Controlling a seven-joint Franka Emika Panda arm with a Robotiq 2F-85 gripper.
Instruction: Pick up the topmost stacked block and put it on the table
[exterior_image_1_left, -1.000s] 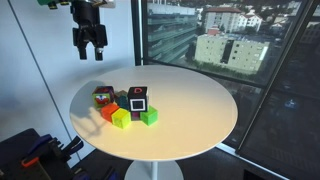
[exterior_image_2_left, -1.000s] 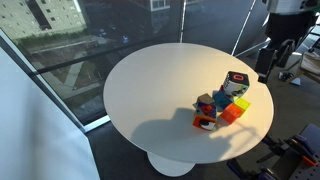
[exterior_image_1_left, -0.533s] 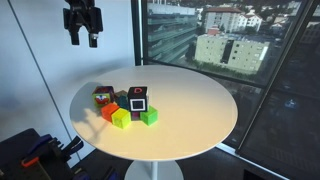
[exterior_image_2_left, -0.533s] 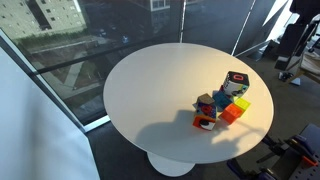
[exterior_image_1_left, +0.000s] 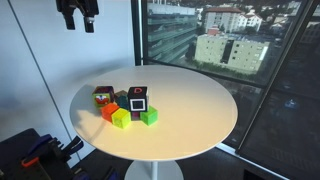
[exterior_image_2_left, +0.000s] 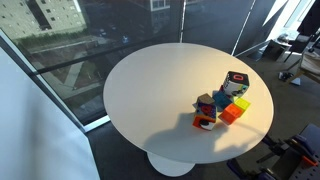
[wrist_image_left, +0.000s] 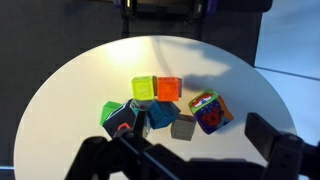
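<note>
The multicoloured cube (exterior_image_1_left: 103, 96) sits at the edge of a cluster of blocks on the round white table (exterior_image_1_left: 190, 110). In an exterior view (exterior_image_2_left: 206, 103) it seems to rest beside a red-orange block. It also shows in the wrist view (wrist_image_left: 210, 112). A dark cube with a white square outline (exterior_image_1_left: 136, 101) stands beside it. My gripper (exterior_image_1_left: 77, 20) is open and empty, high above the table, well apart from the blocks. Its dark fingers frame the bottom of the wrist view (wrist_image_left: 190, 165).
Yellow-green (exterior_image_1_left: 121, 119), green (exterior_image_1_left: 149, 117) and orange (exterior_image_1_left: 108, 112) cubes lie in the cluster, with a blue block (wrist_image_left: 160, 115) and a grey one (wrist_image_left: 183, 127). Large windows stand behind the table. Dark equipment (exterior_image_1_left: 30, 155) sits low beside the table.
My gripper has risen steadily up and away from the table and has nearly left one exterior view. The blocks have not moved.
</note>
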